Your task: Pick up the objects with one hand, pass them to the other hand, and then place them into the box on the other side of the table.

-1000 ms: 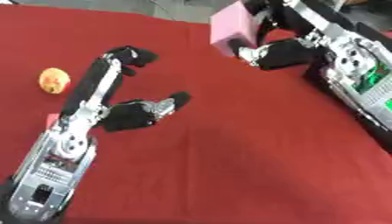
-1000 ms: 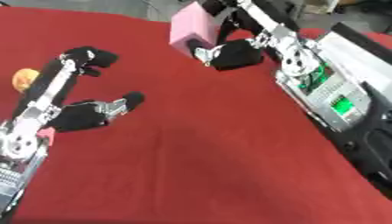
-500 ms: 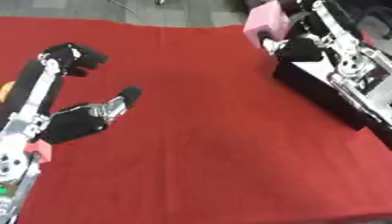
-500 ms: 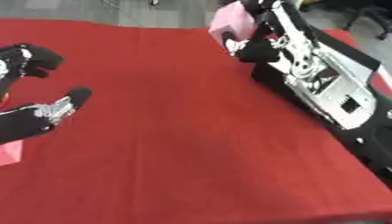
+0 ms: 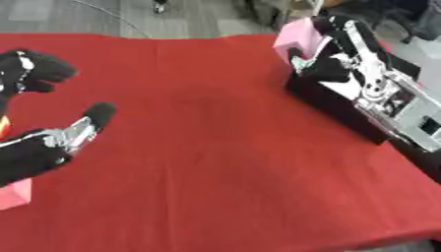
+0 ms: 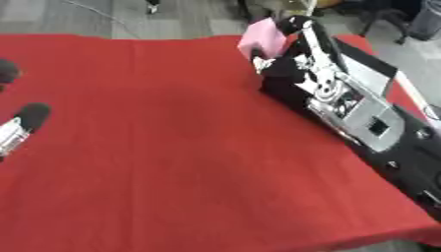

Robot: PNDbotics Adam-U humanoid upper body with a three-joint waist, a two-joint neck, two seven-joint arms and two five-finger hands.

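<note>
Change since one second earlier: camera had swung right; right hand [image 5: 331,59] had carried the pink block [image 5: 295,40] toward the table's right far edge. The orange ball seen earlier beside the left arm still showed, cut off at the left eye view's left edge.

Left eye view: left hand [image 5: 34,147] at the left edge, thumb and fingers spread, holding nothing. A second pink block [image 5: 15,193] lay just beside it on the red cloth [image 5: 198,147].

Right eye view: right hand's fingers curled round the pink block, which stood upright, just above and left of the palm. A black box with a white top sat under the right hand; the release would likely fall there.
</note>
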